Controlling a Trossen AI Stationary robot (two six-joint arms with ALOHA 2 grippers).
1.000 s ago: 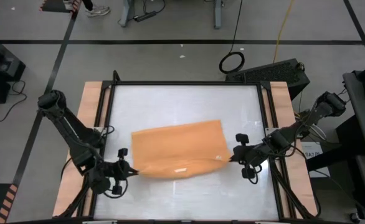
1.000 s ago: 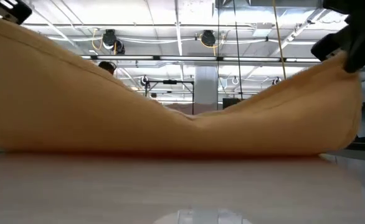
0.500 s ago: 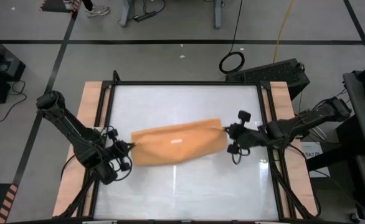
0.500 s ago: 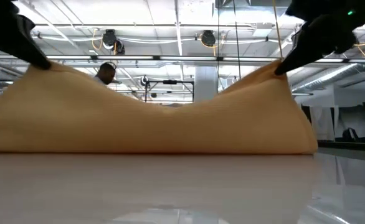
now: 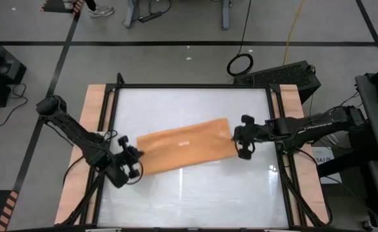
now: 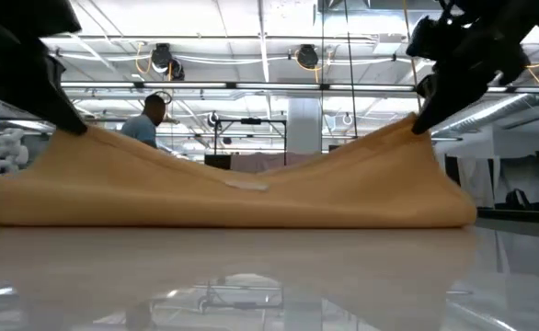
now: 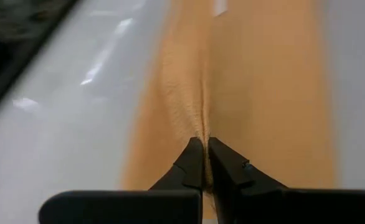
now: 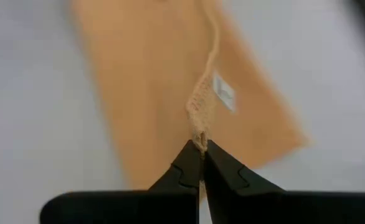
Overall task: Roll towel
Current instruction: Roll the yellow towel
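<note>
The orange-tan towel lies across the middle of the white table, folded over on itself into a long band, with a small white tag on top. My left gripper is shut on the towel's left end. My right gripper is shut on its right end. In the low view the towel sags between the two raised ends, and its lower fold rests on the table. My left gripper pinches the towel's edge at its left end between its two fingertips, coming from the table's left. That end is lifted; the cloth slopes down from it to the table. My right gripper pinches the towel's edge at its right end between its two fingertips, coming from the table's right. That end is lifted; the cloth hangs slack toward the middle.
The white tabletop has a black frame and wooden side strips. A person stands in the room far behind the table. A black case sits off the table's far right corner.
Both grippers have carried the towel's near edge up and toward the table's far edge, folding it over the rest. The towel has gone from a wide sheet to a narrow folded band. The raised ends have come lower, and the tag now shows on top.
</note>
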